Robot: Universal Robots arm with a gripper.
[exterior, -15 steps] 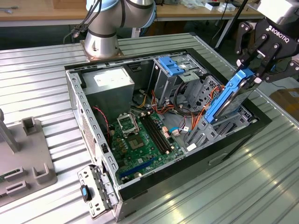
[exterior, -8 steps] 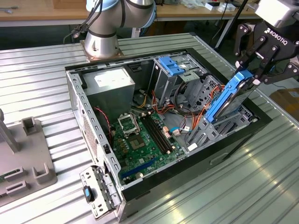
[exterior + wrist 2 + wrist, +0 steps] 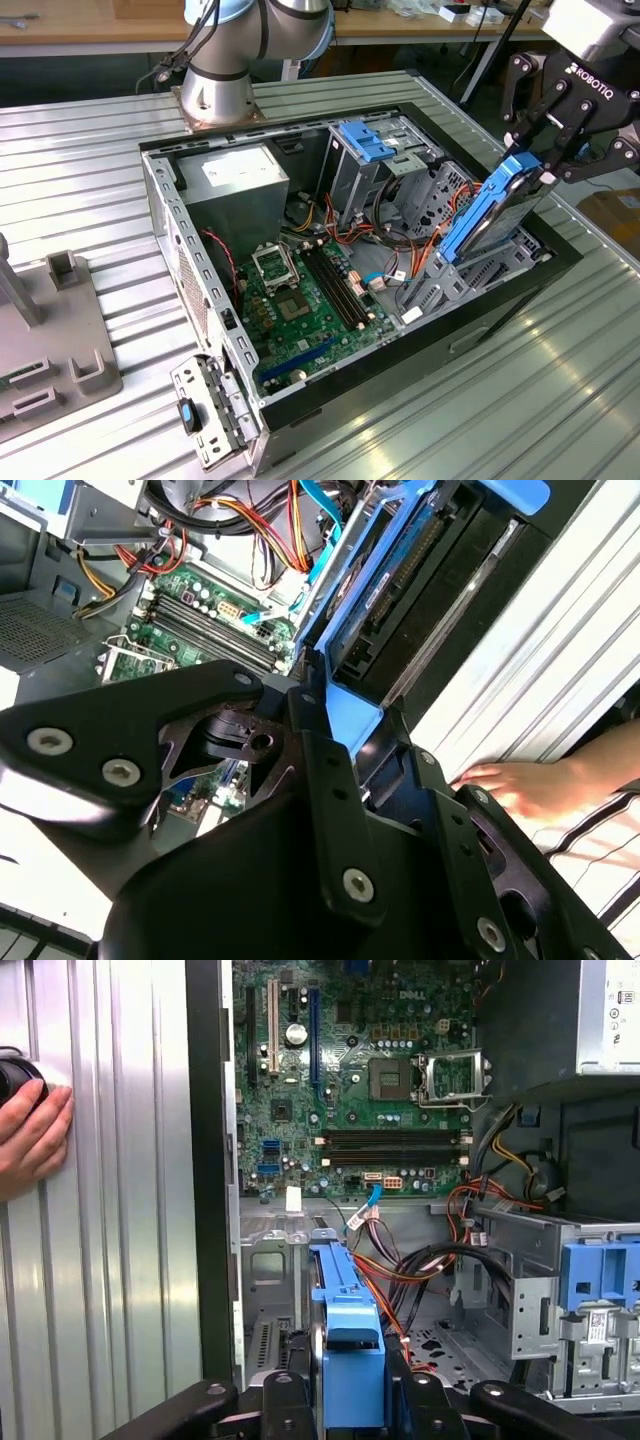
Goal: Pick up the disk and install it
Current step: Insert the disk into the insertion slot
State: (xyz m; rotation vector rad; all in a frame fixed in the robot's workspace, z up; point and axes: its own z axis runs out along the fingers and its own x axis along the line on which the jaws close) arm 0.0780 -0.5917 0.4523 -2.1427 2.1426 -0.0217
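Observation:
The disk (image 3: 488, 218), a silver-grey drive framed in bright blue rails, stands steeply tilted on edge above the front corner of the open computer case (image 3: 175, 215), at the exterior view's right. Its lower end dips into the grey drive bay (image 3: 440, 290). My black gripper (image 3: 532, 172) is shut on the disk's upper end. In the first wrist view the disk (image 3: 345, 1335) runs edge-on between the fingers (image 3: 420, 1405). The second wrist view shows the disk (image 3: 400, 590) reaching away from the gripper (image 3: 340, 720) toward the case.
An upright grey cage with a blue latch (image 3: 365, 140) stands beside the bay, amid orange and red cables (image 3: 425, 250). The green motherboard (image 3: 300, 290) and power supply (image 3: 240, 180) fill the case. A person's hand (image 3: 520, 785) rests on the ribbed table by the case. A grey fixture (image 3: 50, 340) sits at the exterior view's left.

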